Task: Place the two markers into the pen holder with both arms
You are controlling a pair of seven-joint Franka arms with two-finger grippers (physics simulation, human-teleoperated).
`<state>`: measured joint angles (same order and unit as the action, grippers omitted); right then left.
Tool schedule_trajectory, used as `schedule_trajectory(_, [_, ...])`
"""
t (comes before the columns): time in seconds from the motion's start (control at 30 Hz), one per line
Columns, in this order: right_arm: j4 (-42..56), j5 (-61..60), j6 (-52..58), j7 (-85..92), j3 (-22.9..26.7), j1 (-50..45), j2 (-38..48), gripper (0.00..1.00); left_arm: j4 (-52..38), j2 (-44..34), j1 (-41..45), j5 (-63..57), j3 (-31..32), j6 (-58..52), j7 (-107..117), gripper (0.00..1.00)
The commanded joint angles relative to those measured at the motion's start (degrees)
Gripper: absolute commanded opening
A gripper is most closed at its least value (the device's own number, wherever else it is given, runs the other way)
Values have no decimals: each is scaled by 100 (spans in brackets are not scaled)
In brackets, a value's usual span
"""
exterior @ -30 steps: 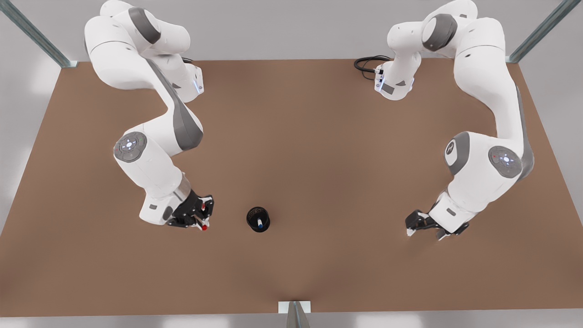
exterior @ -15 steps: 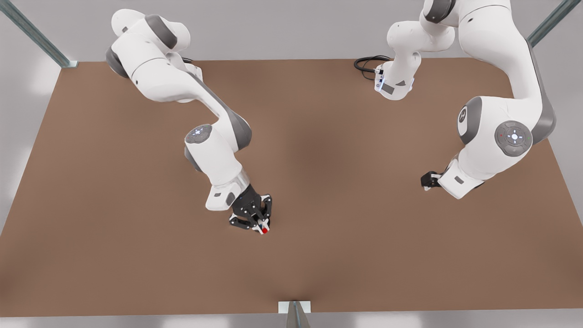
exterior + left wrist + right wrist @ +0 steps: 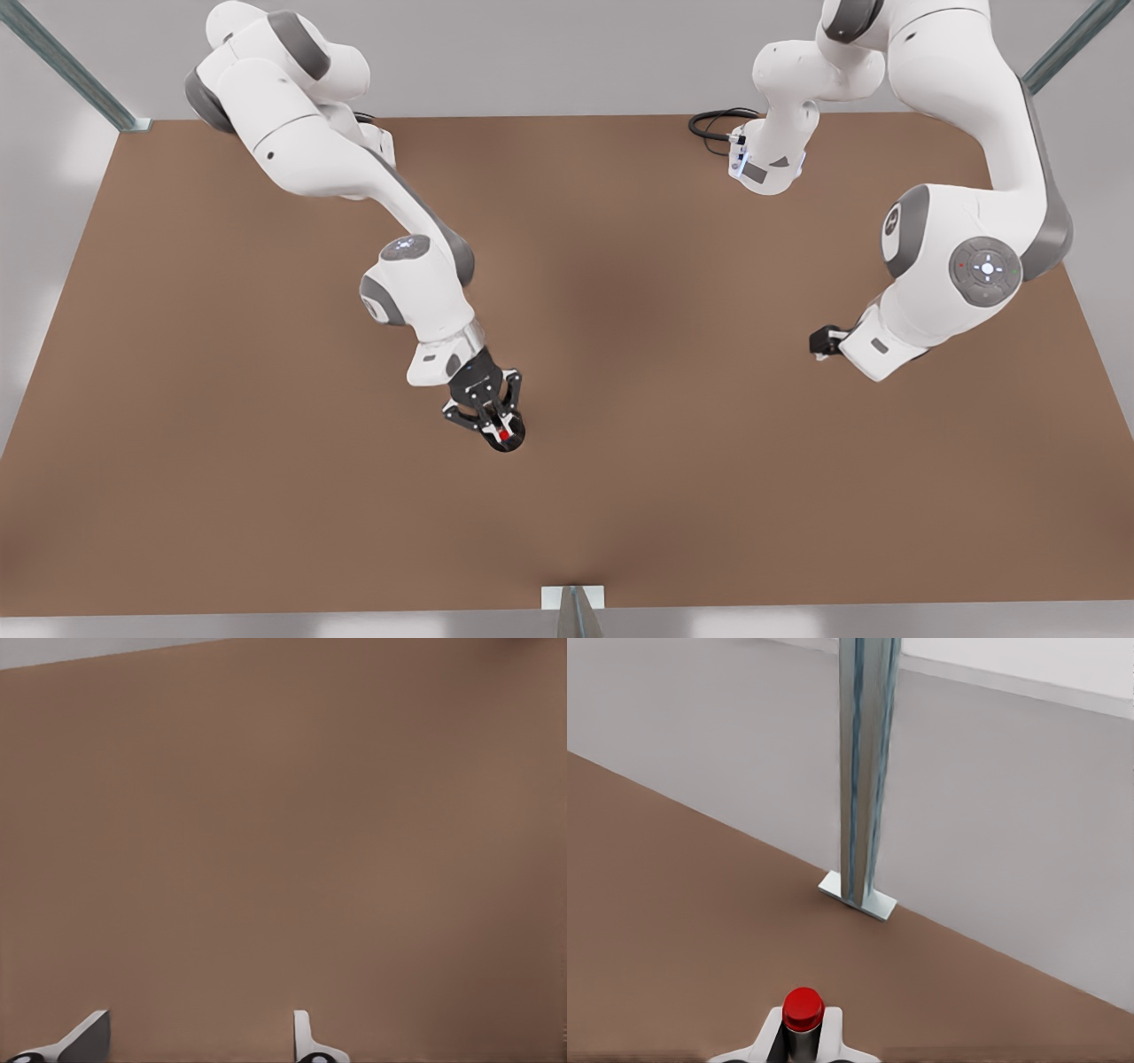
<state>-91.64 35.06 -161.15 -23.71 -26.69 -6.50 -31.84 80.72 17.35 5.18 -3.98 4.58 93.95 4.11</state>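
On the front view's left, the right claw (image 3: 500, 431) pinches the red-capped marker (image 3: 504, 435) right above the black pen holder (image 3: 507, 443) on the brown table (image 3: 620, 496). On the front view's right, the left claw (image 3: 822, 341) waits with fingers (image 3: 303, 1034) spread.

Front view high overhead; wrist views low, perhaps sharing table (image 3: 620, 496)

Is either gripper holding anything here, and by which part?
The right gripper grips the red-capped marker just below its cap, above the pen holder. The left gripper is open, holding nothing.
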Motion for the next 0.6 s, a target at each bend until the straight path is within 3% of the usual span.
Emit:
schedule_trajectory(0.0, [-196,89,-426,-1347,-3,35,116,25,-4,-12,-8,-6,-1,-122,11,100])
schedule_trajectory(0.57, [-1137,502,-1323,-1391,15,298,239,25,-4,120,-8,-23,-1,1,-16,100])
